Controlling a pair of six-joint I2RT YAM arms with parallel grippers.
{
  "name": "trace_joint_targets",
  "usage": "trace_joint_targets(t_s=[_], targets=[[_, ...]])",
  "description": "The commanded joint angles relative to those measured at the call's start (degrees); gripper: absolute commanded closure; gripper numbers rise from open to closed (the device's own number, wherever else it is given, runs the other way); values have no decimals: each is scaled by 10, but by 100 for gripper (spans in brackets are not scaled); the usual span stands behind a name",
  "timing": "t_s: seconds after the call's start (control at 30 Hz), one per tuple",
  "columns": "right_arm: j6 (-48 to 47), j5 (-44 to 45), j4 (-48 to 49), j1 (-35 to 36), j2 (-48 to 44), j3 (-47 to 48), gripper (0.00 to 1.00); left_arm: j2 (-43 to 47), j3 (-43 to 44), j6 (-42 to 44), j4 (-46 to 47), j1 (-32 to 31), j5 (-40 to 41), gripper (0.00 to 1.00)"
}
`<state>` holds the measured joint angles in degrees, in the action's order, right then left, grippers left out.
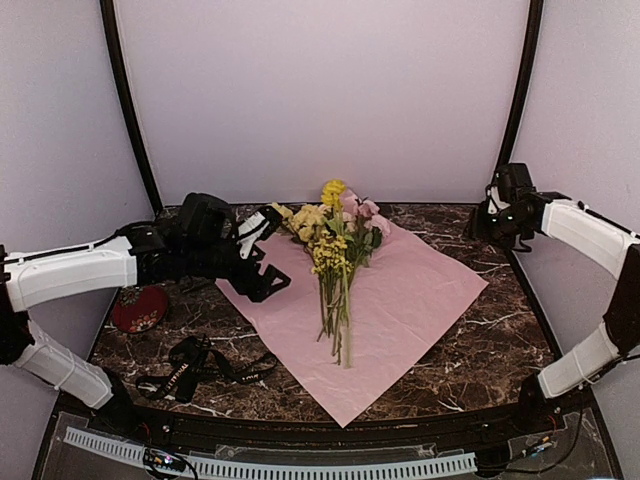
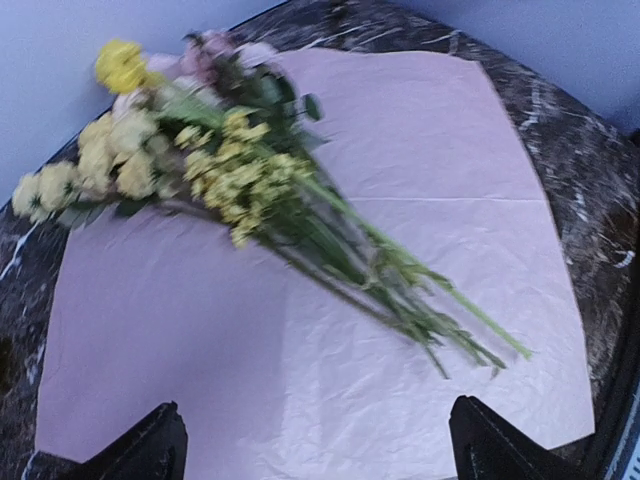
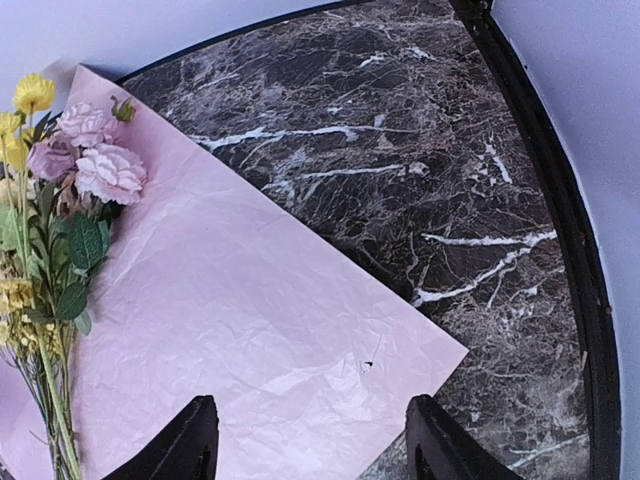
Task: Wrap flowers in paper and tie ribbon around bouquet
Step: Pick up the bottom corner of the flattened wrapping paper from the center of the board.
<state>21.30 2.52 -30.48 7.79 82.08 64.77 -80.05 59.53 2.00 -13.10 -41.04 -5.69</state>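
1. The paper (image 1: 385,295) lies flat on the dark marble desk (image 1: 490,340), turned like a diamond with 1 corner pointing at the near edge. It looks pinkish-lilac and lightly crinkled.
2. The flowers (image 1: 335,250) lie loose on the paper, left of its middle. The yellow, cream and pink blooms are bunched at the far corner, and the thin green stems run toward the near side. The wrist views show a few heads hanging past the paper's edge over the marble.
3. The left gripper (image 1: 268,255) sits just left of the blooms, over the paper's left edge. Its 2 fingers are spread wide with nothing between them. The lower finger does not touch the sheet.
4. The left wrist view looks down the bunch. Both dark fingers (image 2: 140,452) show at the bottom corners, with bare paper between them.
5. The right gripper (image 1: 487,215) is at the far right of the desk, off the paper. In its own wrist view its fingers (image 3: 190,442) stand apart and hold nothing, with the paper's right corner ahead of them.
6. The ribbon (image 1: 195,370) lies in a loose black heap on the near left of the desk, off the paper and untouched.
7. A round red item (image 1: 140,308) sits at the left edge, just beyond the ribbon.
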Motion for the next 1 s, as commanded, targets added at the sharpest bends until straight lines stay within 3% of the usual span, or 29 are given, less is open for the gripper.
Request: trace_joint_targets(t_s=[0.0,0.13,0.27,0.6,0.97], targets=[[-30,51,-67,47,-29,33,34,77,-90,121,67,-97,-14,9],[-42,-19,-95,111,-37,37,36,96,-157,193,116,-183,12,16],[-35,-94,-43,232,-38,-12,37,53,-173,271,98,-249,15,17],[11,-134,50,400,75,-93,44,-101,-145,410,117,-287,-2,18],[-12,-162,81,430,193,-95,46,-197,-121,451,153,-291,44,37]])
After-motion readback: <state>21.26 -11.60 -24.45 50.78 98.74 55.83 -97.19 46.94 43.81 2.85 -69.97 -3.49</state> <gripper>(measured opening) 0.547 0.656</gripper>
